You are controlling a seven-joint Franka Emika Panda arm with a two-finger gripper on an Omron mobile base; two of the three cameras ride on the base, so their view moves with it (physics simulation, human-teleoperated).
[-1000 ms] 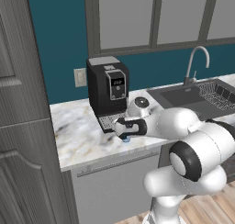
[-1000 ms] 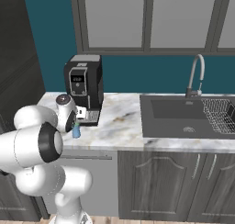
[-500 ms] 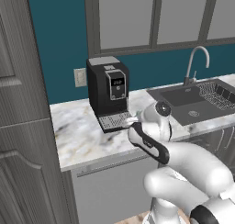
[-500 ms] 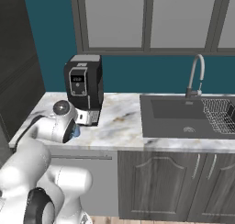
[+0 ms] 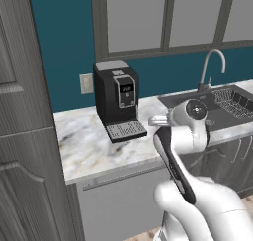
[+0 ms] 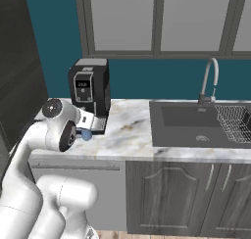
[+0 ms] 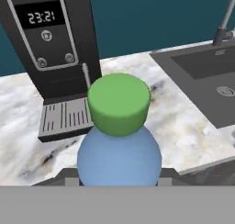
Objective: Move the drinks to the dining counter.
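Kitchen with teal wall and grey glazed cabinets above a marble worktop (image 5: 94, 146). On it stand a black coffee machine (image 5: 116, 99) with a lit clock display and, to its right, a dark sink (image 6: 188, 120) with a curved tap (image 6: 210, 79) and a wire dish rack (image 6: 235, 120).

The small blue-green bottle (image 7: 119, 145), blue body with green cap, sits close under the hand camera, directly between the gripper (image 7: 118, 179) fingers, whose dark tips frame its body on both sides. The jaws appear clamped on the bottle; contact itself is hidden at the frame edge. In the right base view the bottle (image 6: 86, 134) shows as a blue shape beside the arm's wrist, in front of the coffee machine's drip tray, at or just above worktop level; whether it is lifted clear cannot be told.

Risks, as judged:
- The hold looks low on a rounded body; a fast swing could let the bottle tip or slip.
- The coffee machine stands just behind; a sweep toward it could strike the drip tray.
- The dining counter lies elsewhere, so the base must drive; jolts could loosen the hold.
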